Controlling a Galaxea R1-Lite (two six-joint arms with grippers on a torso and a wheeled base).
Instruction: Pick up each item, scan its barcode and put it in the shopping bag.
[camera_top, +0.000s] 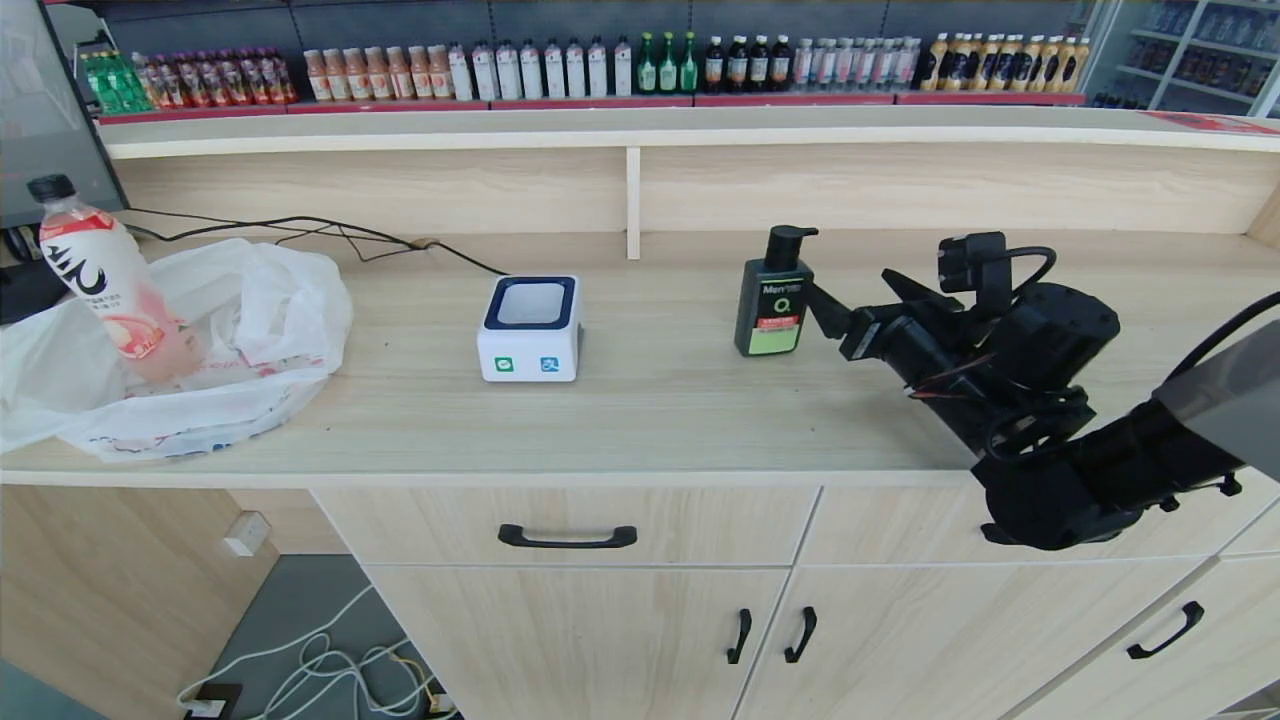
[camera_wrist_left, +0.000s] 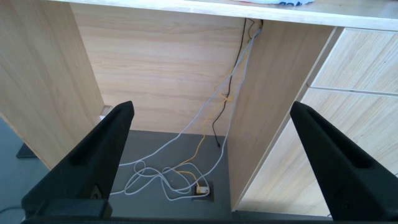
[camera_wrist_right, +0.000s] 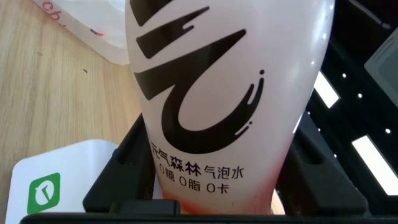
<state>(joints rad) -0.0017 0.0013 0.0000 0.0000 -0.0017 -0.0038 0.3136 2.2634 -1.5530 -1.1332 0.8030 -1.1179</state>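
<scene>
On the pale wooden tabletop (camera_top: 650, 420), a white plastic bag (camera_top: 250, 330) lies at the left, with a pink drink bottle (camera_top: 105, 280) standing tilted in it. A white scanner box (camera_top: 530, 328) sits in the middle. Farther right a dark pump bottle (camera_top: 775, 300) stands upright, with the right pincer (camera_top: 840, 305) just beside it.

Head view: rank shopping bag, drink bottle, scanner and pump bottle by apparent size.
1. shopping bag, clearly largest.
2. drink bottle, leaning in the bag.
3. scanner and pump bottle look about alike: the scanner is wider, the pump bottle taller, so they are not ranked.
</scene>
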